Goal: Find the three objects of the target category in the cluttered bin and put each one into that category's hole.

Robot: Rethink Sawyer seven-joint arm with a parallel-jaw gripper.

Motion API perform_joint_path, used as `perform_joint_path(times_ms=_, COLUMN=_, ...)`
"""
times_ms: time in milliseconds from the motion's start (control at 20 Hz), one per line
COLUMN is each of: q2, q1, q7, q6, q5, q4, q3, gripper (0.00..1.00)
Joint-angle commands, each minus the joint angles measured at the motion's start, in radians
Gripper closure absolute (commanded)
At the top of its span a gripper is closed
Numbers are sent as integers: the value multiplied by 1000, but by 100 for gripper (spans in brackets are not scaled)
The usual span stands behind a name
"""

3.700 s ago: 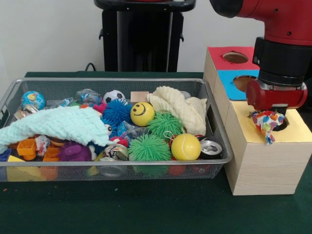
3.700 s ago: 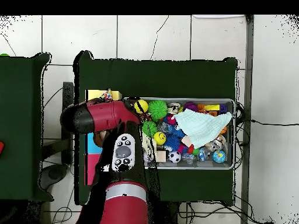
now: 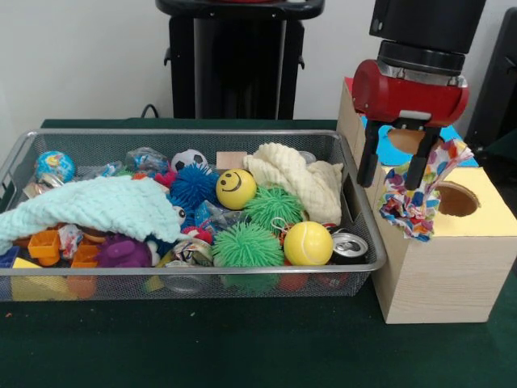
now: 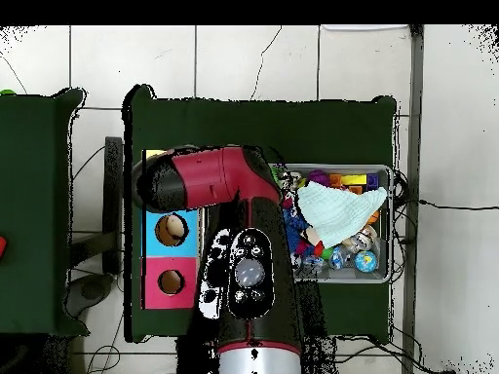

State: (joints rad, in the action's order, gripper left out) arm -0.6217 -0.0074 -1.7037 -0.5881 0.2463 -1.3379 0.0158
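Observation:
My gripper [image 3: 394, 170] hangs open over the left part of the yellow-topped box [image 3: 489, 218]. One white piece printed in red, blue, yellow and green [image 3: 410, 202] hangs from one finger in front of the yellow top, just left of the round hole [image 3: 456, 198], not inside it. That finger [image 3: 420, 168] is right against its upper part. The wire-mesh bin [image 3: 202, 134] stands to the left, full of toys. I cannot pick out other printed pieces for sure. In the overhead view the arm hides the gripper and the yellow box.
In the bin lie a mint-green towel [image 3: 97, 206], a cream towel [image 3: 295, 174], spiky balls, a yellow smiley ball [image 3: 236, 187], a tennis ball [image 3: 308, 242] and a can [image 3: 350, 245]. Blue-topped [image 4: 172, 229] and red-topped [image 4: 171, 282] boxes stand behind the yellow one.
The gripper was shut on the printed piece right over the hole. It has opened, risen and shifted left. The piece now hangs in the air from one finger.

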Motion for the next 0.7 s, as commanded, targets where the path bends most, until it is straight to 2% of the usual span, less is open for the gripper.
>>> perform_joint_path(times_ms=50, q2=88, q1=-30, q7=16, q6=66, q5=73, q4=-40, q3=-75, gripper=0)
perform_joint_path(times_ms=250, q2=105, q1=-29, q7=-30, q6=106, q5=72, q4=-47, q3=-75, gripper=0)
perform_joint_path(times_ms=700, q2=135, q1=-22, q7=-31, q6=153, q5=88, q4=-43, q3=-71, gripper=0)
